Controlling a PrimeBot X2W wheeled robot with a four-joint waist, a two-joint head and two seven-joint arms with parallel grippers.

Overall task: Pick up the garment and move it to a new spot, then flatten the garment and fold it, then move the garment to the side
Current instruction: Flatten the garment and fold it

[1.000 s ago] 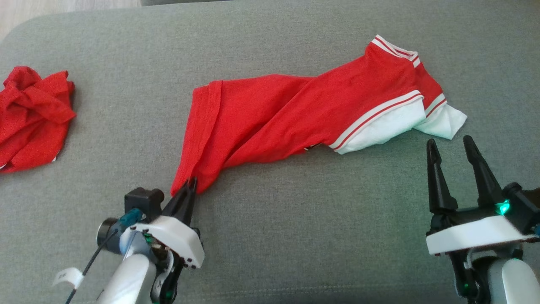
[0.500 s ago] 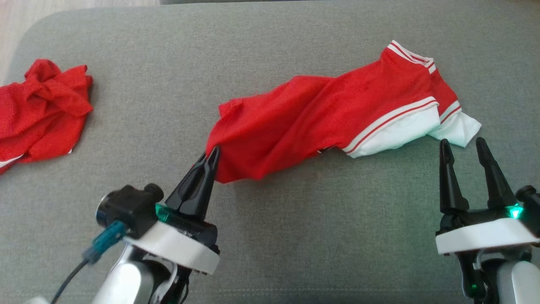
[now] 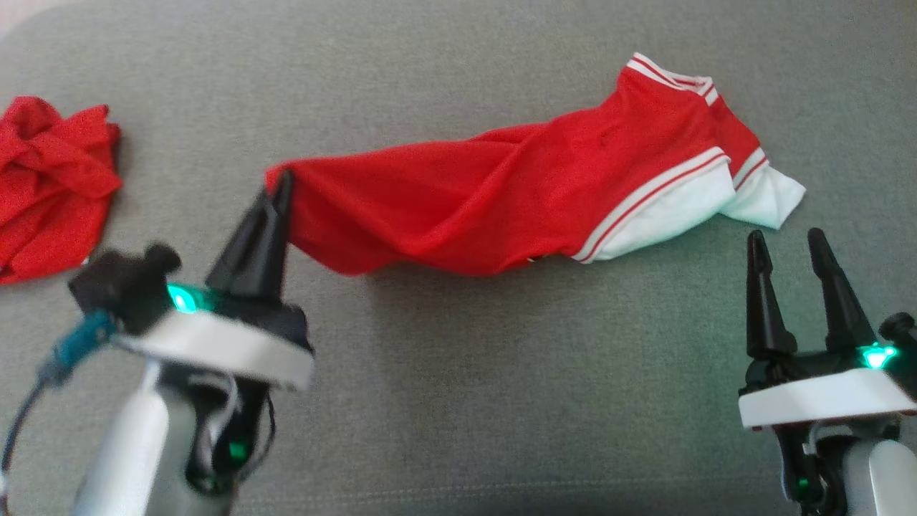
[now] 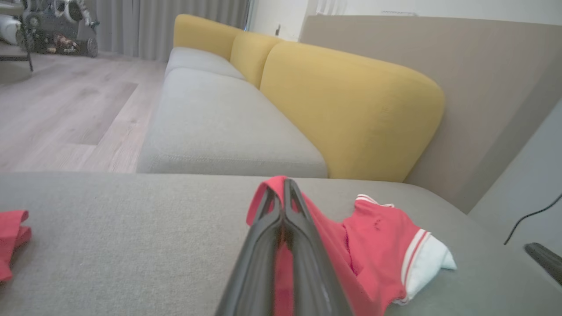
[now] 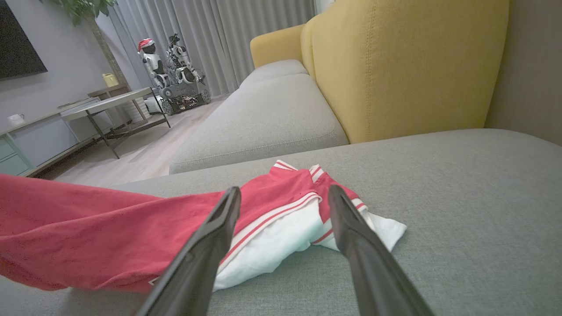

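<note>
Red shirt [image 3: 516,186] with white sleeves lies stretched across the grey cushion [image 3: 458,373]. The left gripper [image 3: 284,179] is squeezed tight on one corner, held up in the air. The right gripper [image 3: 784,236] is wide open, holding nothing, near the shirt's white end. The left wrist view shows a yellow sofa back [image 4: 351,109] behind. A moment ago that corner was lower.

garment [image 3: 516,193] on sofa [image 3: 458,373], spare cloth [image 3: 50,186] left

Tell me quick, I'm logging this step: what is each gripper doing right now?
Left gripper: shut on one end of the red garment.
Right gripper: open, holding nothing, close to the garment's white end.
</note>
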